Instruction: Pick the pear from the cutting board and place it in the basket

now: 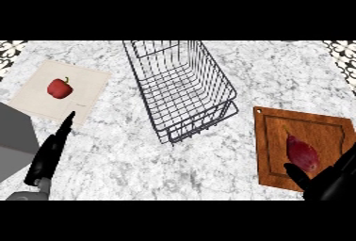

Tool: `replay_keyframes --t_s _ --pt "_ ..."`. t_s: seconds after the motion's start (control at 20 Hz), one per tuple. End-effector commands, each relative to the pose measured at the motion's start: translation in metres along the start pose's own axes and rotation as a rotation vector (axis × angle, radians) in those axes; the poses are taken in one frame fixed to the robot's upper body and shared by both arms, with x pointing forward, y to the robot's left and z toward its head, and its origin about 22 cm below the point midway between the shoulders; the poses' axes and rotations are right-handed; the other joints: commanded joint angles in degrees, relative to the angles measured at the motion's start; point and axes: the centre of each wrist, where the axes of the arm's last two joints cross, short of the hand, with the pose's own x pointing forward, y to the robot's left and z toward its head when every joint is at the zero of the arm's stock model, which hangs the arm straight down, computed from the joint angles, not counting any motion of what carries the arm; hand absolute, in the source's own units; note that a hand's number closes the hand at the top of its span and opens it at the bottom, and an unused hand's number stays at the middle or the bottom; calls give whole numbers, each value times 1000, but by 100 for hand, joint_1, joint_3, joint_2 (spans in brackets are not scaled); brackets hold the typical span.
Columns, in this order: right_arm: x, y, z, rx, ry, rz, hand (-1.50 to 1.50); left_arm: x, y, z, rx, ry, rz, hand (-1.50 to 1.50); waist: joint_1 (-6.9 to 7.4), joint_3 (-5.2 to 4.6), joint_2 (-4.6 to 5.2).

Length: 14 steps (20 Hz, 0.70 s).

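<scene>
1. Right of the basket (198,120), bare counter (243,146) runs open as far as the cutting board (272,155).
2. The basket's wire walls stand in the way; its top is open.
3. Left of the basket lie a mat (42,101) and a grey block (12,141).

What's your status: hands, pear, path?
Left hand open, resting lower left. Right hand open beside pear on cutting board. Basket left of board; red fruit far left.

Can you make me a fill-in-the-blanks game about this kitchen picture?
1. The pear lies on a cutting board made of ____.
2. The wire basket stands ____ that board and the pale mat.
3. The pepper on the mat is coloured ____.
4. The open hand beside the pear is the robot's ____ one.
Missing words: wood, between, red, right.
</scene>
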Motion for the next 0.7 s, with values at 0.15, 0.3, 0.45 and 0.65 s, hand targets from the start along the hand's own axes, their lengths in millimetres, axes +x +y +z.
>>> replay_keyframes --t_s 0.15,0.3,0.45,0.65 --pt "-19 28 6 6 29 -2 -150 7 -1 13 -5 4 8 0 31 38 30" --pt "-34 27 -5 -4 38 12 -150 -6 -3 0 -13 17 -3 0 1 36 36" --pt "-40 34 -16 -4 69 29 -150 -1 7 -2 -11 16 14 0 20 37 35" --pt "-32 40 -23 1 71 26 -150 9 -6 12 -1 -1 16 0 28 37 33"
